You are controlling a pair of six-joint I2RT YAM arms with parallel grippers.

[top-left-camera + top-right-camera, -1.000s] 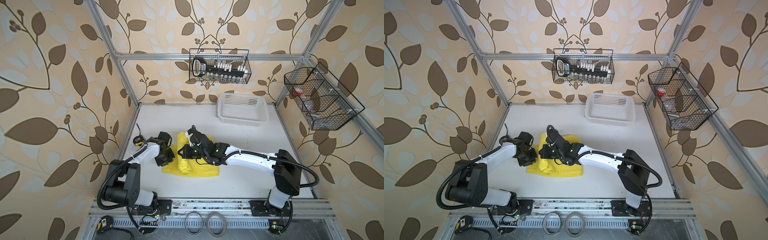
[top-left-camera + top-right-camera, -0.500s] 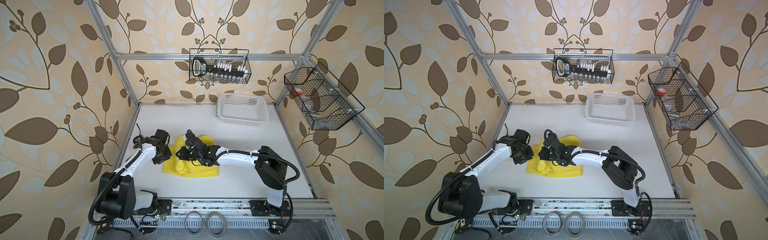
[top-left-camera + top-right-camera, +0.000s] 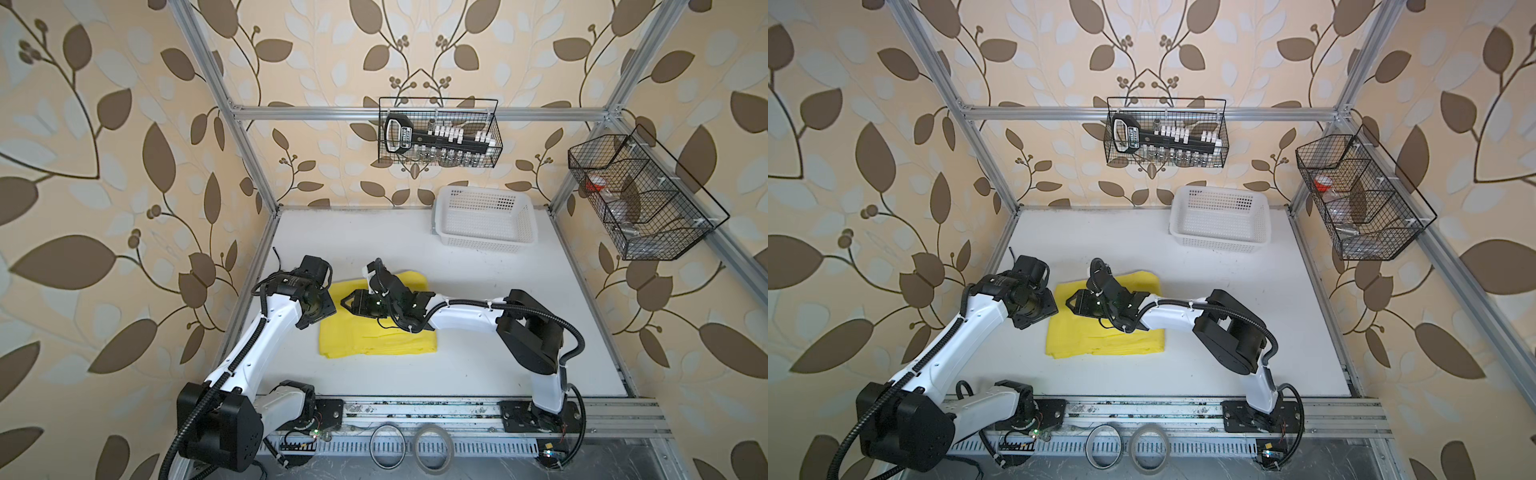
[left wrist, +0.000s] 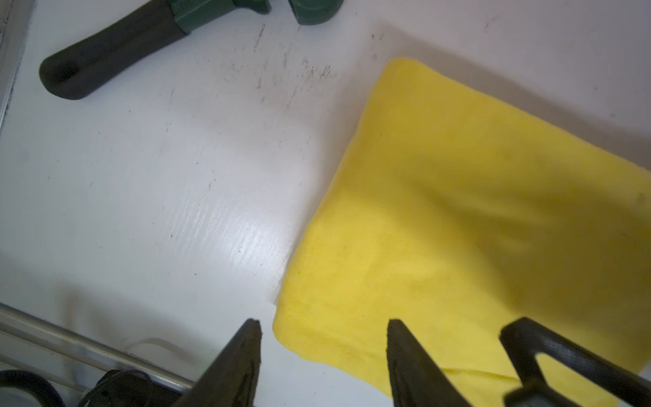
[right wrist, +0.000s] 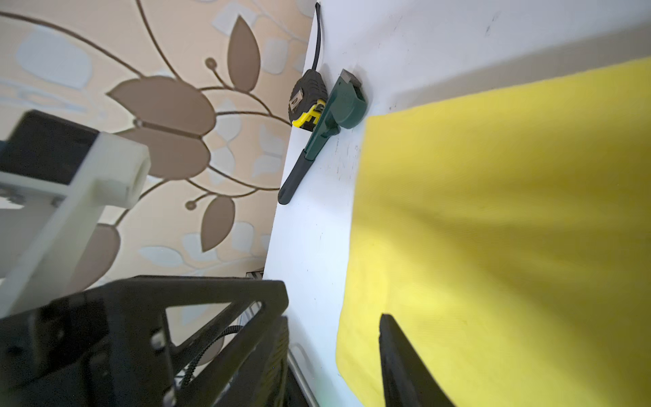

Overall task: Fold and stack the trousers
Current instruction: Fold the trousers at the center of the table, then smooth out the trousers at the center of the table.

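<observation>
Lying folded into a yellow rectangle on the white table (image 3: pixel 478 374), just below the middle of both top views, the trousers (image 3: pixel 374 336) are sitting loose, while the left gripper (image 4: pixel 323 327) and the right gripper (image 5: pixel 333 324) are both hanging spread and empty over the cloth's upper-left part. Any low sideways move is probably risking a fingertip snagging the top layer and dragging the fold open, or the left arm knocking the wrench (image 5: pixel 317 141) and tape measure (image 5: pixel 306 102) lying nearby.
</observation>
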